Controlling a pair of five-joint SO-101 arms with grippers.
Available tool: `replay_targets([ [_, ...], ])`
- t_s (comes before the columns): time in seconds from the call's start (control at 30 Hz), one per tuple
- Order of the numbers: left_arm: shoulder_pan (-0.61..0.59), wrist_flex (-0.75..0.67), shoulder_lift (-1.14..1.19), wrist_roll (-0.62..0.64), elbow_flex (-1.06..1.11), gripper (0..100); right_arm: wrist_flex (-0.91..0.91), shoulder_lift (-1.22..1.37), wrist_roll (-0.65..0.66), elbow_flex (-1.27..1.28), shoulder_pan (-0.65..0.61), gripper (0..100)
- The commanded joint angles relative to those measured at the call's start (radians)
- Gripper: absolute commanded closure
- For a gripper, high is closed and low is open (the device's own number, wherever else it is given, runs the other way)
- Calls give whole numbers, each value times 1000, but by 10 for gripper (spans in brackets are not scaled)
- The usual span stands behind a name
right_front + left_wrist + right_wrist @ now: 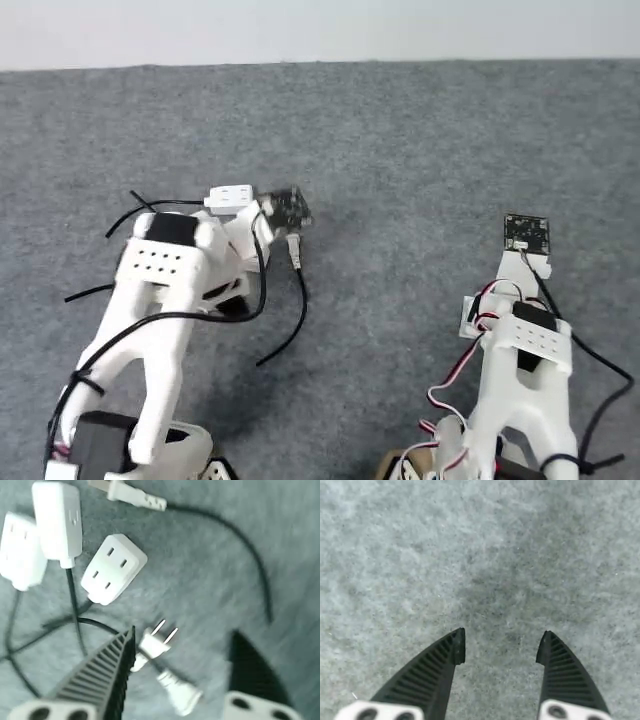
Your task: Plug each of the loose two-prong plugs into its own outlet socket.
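Eyes on the left gripper (183, 632): jaws spread wide, gripping nothing, hanging over a small white two-prong plug (152, 644) with bright metal prongs. Landmark is the white double-outlet socket block (112, 569) lying on the grey carpeted tabletop (215, 580). The plug lies near that block but apart from it, prongs aimed past the block and not at its slots. Plug body is just beside the ridged black finger (112, 672); touching or not, I can't tell. A white moulded sleeve (179, 695) lies behind the plug, farther from the block. On the block's far side lies a second white plug (131, 497), its limp black cord (245, 545) looping well away. Just beside the block sits a flat white rectangular adapter (56, 520), and beyond that another white socket block (20, 550). Handling call: this plug looks like light, rigid moulded plastic with smooth sides, so it should lift easily but could twist in the grip. Best hold, I'd say, is across the flat sides of the body, right behind the prongs. Keep off the thin prongs, which could bend, and off the cord, which is floppy and would let the plug swing. The block looks light and unanchored too, so it may skid when pushed. Over to the right gripper (503, 634), well apart from the block: jaws open over bare carpet, nothing between them.
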Motion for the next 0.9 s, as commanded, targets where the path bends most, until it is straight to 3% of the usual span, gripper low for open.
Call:
replay_targets([
  [0.0, -63, -20, -2, -259, -10, 640, -8, -33, 11, -3, -10, 765],
  [0.17, -72, -52, 74, -402, -13, 640, -10, -33, 11, -3, -10, 765],
  [0.37, -75, -216, 160, -410, -13, 640, -15, -33, 6, -3, -10, 765],
  [0.87, 8, -404, 292, -402, -56, 652, -12, -33, 9, -3, -12, 765],
])
